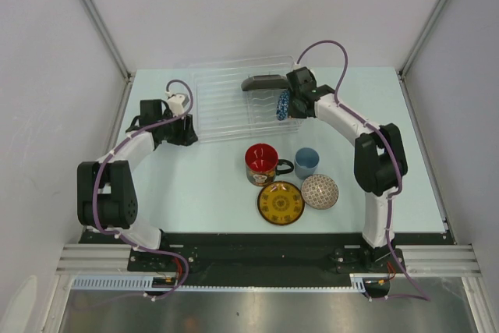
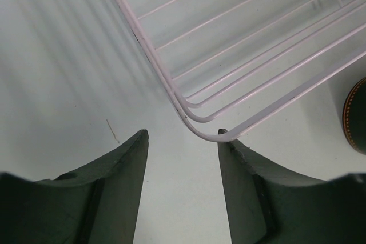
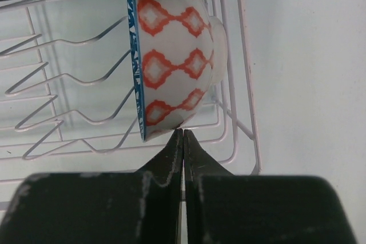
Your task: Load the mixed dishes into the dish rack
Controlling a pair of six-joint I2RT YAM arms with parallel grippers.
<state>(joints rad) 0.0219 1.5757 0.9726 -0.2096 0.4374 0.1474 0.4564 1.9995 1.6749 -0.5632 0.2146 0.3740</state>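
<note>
**At the right end of the dish rack [image 1: 226, 107]: blue-rimmed bowl [image 3: 171, 55] on edge, right hand [image 3: 183, 132] closed beside it**

Toward the far side of the bench [image 1: 195, 185], the clear dish rack lies flat with two dishes already in it. The blue-rimmed bowl, white outside with orange diamonds, stands on its edge among the wire slots at the rack's right end. In my right wrist view its open side faces left. The black square plate [image 1: 265, 82] rests in the rack just beyond the bowl, toward the far rim. I cannot tell how steeply it leans.

Four more dishes stand on the bench in front of the rack, near the middle. The red mug [image 1: 261, 161] is upright with its black handle pointing right. The small light-blue cup [image 1: 306, 163] is just beside that handle. The yellow patterned saucer [image 1: 281, 203] lies flat, nearer to me. A pale patterned bowl [image 1: 320, 191] sits upright at the saucer's right side, touching it or nearly so.

My right hand is closed, its fingers pressed together with nothing between them. The tips sit right at the blue-rimmed bowl's lower rim, and I cannot tell whether they touch it. My left hand [image 2: 182, 135] is open and holds nothing. It hangs low over the bench at the rack's near left corner, with the corner wires just past its fingertips.
</note>
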